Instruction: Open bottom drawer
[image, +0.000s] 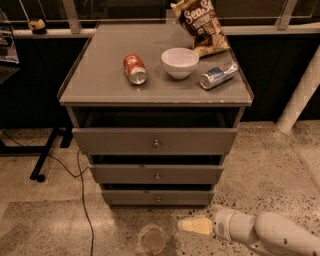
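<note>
Bottom drawer (158, 198) sits lowest in the grey cabinet (75, 90), just above the floor, its small round knob at centre and a dark gap above its front. Over it are the middle drawer (157, 175) and the top drawer (155, 142). The hand (186, 225) hovers low over the floor, right of and below the knob, apart from the drawer; whether it is parted or closed I cannot tell. A red can (135, 69), a white bowl (180, 62), a silver can (218, 75) and a chip bag (200, 25) rest on top.

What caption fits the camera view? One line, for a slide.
Gripper low by the floor, right of and below the bottom drawer, clear of its knob.
</note>
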